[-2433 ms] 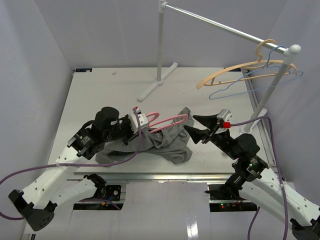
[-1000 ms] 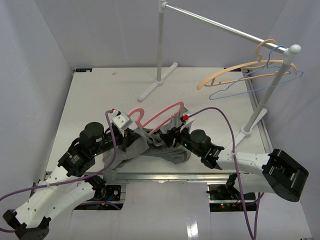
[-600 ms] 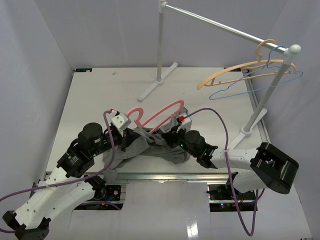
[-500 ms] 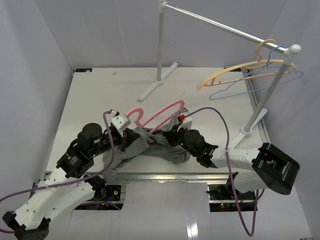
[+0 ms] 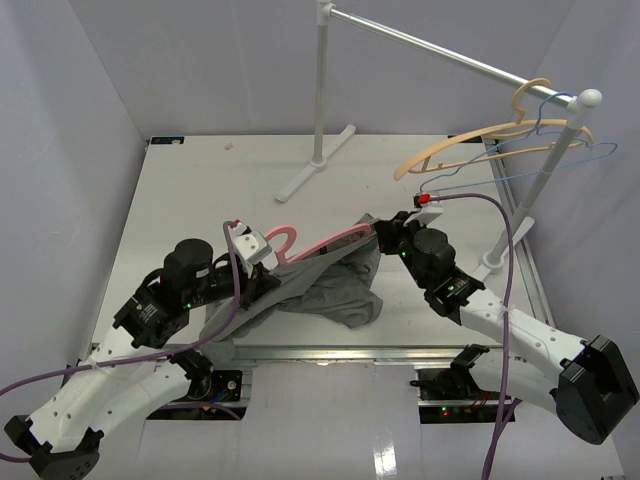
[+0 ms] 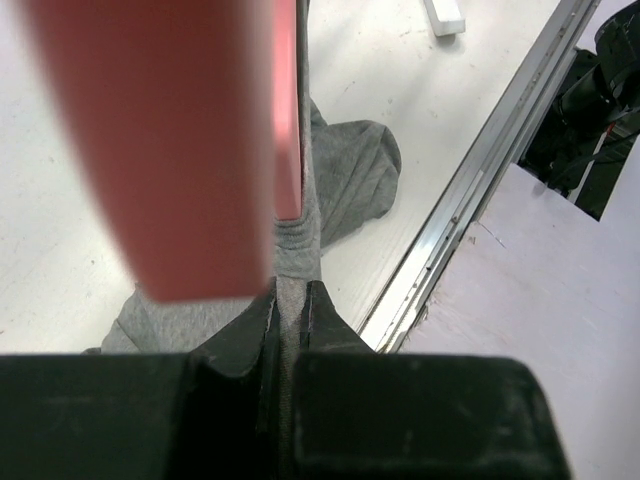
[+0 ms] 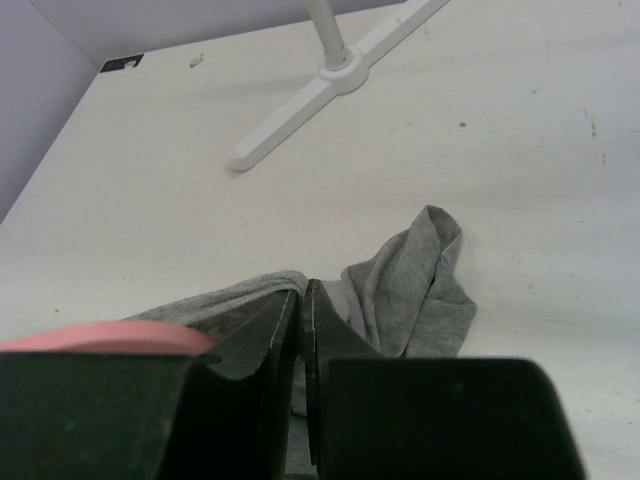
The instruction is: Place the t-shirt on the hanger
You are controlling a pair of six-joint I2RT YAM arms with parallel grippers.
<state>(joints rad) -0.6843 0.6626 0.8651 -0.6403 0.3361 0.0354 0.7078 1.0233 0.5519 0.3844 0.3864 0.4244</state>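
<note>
The grey t-shirt [image 5: 335, 290] lies bunched near the table's front, with its top edge lifted and stretched between both grippers. The pink hanger [image 5: 320, 243] runs along that edge, its hook at the left. My left gripper [image 5: 268, 268] is at the hook end; in the left wrist view the left gripper [image 6: 290, 285] is shut on a ribbed strip of t-shirt [image 6: 350, 180], with the hanger [image 6: 180, 150] blurred just above. My right gripper [image 5: 383, 238] is at the hanger's right end. The right wrist view shows the right gripper [image 7: 303, 285] shut on the t-shirt [image 7: 420, 280], next to the hanger [image 7: 100, 337].
A clothes rack rail [image 5: 430, 45] crosses the back, and its left post foot [image 5: 315, 165] stands on the table. A tan wooden hanger [image 5: 470, 145] and a blue wire hanger [image 5: 500, 165] hang at the right post. The table's metal front edge [image 5: 330, 352] is close in front of the shirt.
My right gripper has come down and shut on the shirt, pulling the fabric taut along the hanger. The left gripper and hanger hook have shifted slightly left.
</note>
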